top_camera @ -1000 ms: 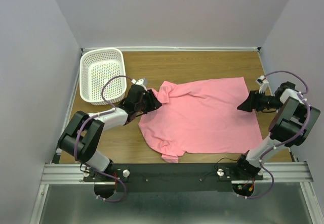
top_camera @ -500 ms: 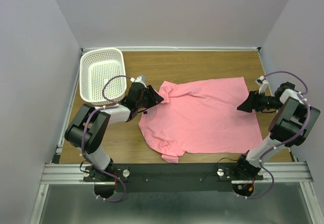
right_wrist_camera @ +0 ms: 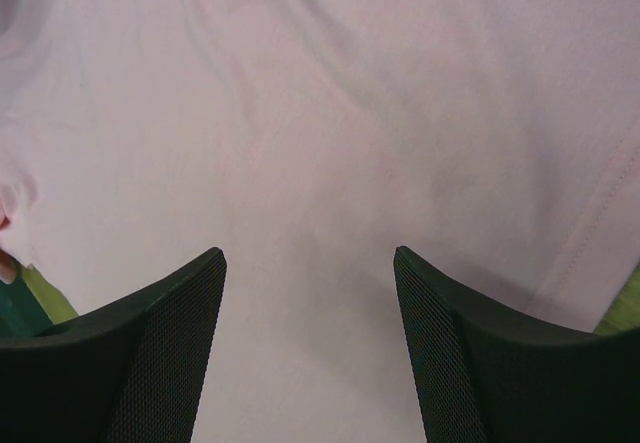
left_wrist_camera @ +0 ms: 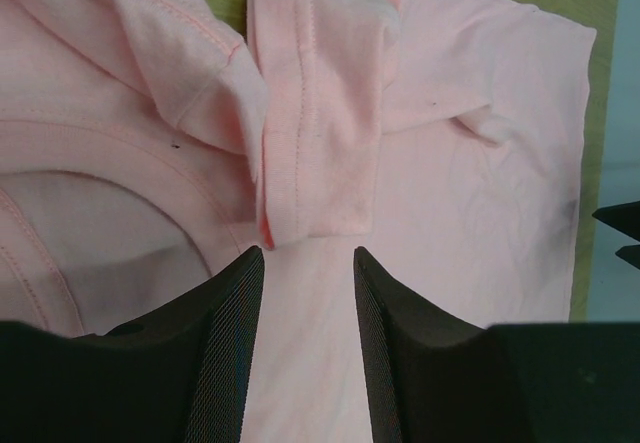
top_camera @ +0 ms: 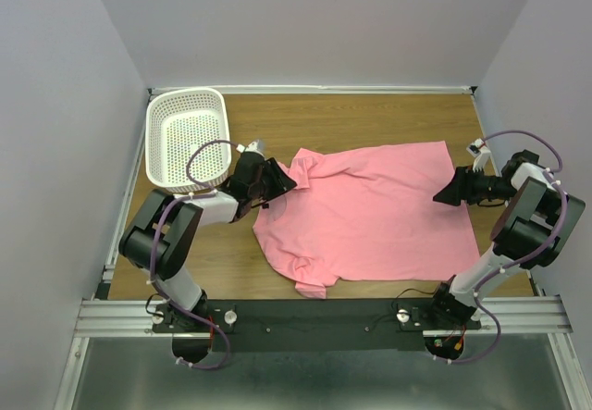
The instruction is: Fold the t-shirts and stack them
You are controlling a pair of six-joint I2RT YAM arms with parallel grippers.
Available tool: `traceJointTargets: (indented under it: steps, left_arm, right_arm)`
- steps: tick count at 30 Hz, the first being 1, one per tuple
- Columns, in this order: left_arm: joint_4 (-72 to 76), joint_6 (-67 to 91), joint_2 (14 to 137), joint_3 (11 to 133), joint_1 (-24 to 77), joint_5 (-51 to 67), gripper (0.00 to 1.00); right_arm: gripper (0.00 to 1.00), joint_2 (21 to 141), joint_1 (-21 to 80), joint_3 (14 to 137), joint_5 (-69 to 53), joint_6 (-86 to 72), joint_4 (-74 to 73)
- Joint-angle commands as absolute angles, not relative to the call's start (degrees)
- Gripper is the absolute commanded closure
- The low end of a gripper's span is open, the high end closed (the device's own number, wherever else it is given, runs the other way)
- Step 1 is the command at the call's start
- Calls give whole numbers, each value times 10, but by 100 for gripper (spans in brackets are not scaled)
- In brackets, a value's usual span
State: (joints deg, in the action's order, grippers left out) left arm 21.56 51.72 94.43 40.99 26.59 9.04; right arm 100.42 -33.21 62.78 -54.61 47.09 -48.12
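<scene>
The left pincer [top_camera: 277, 184] is standing narrowly parted at the collar end of the salmon-pink t-shirt [top_camera: 370, 211]. Its dark fingers [left_wrist_camera: 225, 343] are framing a doubled-over sleeve flap [left_wrist_camera: 315, 113] that is lying just ahead of the tips at 12 o'clock in the wrist view. Nothing is being gripped. In the overhead view the rest of the shirt is lying toward 3 o'clock from this pincer, spread flat across the middle of the worktop [top_camera: 370, 114]. Its long axis is running from 9 to 3 o'clock, collar at 9 and hem at 3.

The right pincer [top_camera: 442, 194] is gaping wide at the hem end, poised over plain cloth with the stitched hem edge [right_wrist_camera: 600, 223] showing toward 4 o'clock in its wrist view. Whether its tips are touching the fabric cannot be told. From this pincer the garment is stretching away toward 9 o'clock.

The left arm is sitting nearer the rumpled sleeve and collar, the right arm nearer the hem, so any straightening of the flap is looking like the left arm's job. A white perforated basket [top_camera: 185, 137] is sitting at 10 o'clock from the left pincer, apart from the shirt.
</scene>
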Motion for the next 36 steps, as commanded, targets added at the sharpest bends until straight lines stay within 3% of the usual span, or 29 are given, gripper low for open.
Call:
traceJointTargets:
  steps: [1, 10, 11, 14, 18, 26, 27, 36]
  left_arm:
    - [212, 514, 962, 415, 264, 66, 51]
    - [214, 511, 993, 443, 263, 74, 57]
    - [216, 510, 992, 444, 264, 74, 67]
    - [220, 511, 983, 443, 263, 75, 84]
    - [214, 499, 951, 438, 264, 76, 100]
    - [219, 454, 883, 414, 263, 73, 100]
    - [221, 446, 874, 411, 264, 71, 100]
    - [238, 399, 860, 428, 263, 88, 100]
  right_arm:
    - [24, 1001, -330, 632, -560, 476, -490]
    - [24, 997, -330, 629, -556, 477, -490]
    - [24, 996, -330, 629, -555, 478, -490]
    - [24, 995, -330, 629, -551, 480, -490]
    - [21, 990, -330, 636, -536, 483, -489]
    - [17, 1002, -330, 721, -539, 421, -472]
    - [0, 1010, -330, 729, -543, 384, -449]
    - [0, 1154, -287, 829, -493, 159, -251]
